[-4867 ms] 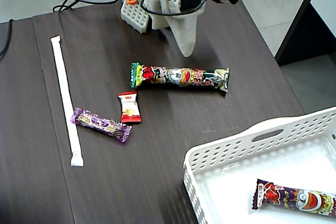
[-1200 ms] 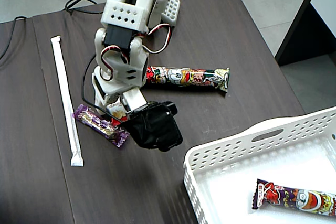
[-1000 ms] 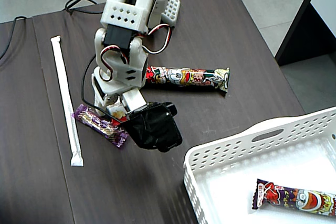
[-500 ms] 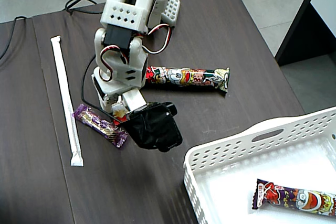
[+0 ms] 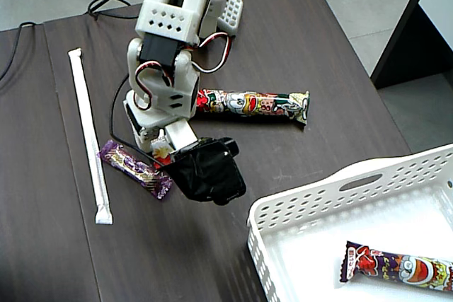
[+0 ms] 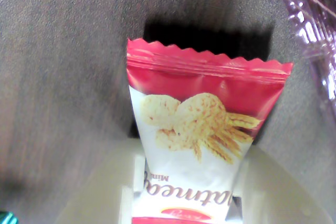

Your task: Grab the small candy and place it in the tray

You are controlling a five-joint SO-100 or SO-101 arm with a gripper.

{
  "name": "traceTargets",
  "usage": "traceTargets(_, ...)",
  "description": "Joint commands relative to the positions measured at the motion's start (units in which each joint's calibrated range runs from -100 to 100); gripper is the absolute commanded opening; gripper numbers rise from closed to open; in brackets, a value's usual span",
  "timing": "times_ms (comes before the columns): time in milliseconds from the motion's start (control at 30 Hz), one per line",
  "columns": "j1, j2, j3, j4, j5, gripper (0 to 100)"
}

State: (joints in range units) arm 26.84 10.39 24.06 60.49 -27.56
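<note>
Nothing has shifted: your gripper still pinches the glossy, crimp-edged candy beside crinkly purple foil.

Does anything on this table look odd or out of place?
Only one thing: a long cartoon-printed snack stick already lies in the white perforated plastic tray, though the small red-and-cream wrapped candy belongs there. Nothing looks spilled or damaged.

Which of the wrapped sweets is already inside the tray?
The cartoon-printed snack stick lying in the tray. Its twin, the purple candy and the small candy are all out on the table.
</note>
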Motion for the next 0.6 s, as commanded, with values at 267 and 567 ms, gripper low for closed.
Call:
traceTargets(267, -4.27, -20.73, -7.98, 12.54, -0.09, 1)
traceTargets(567, -9.21, -33.87, -6.34, 14.85, 0.01, 1)
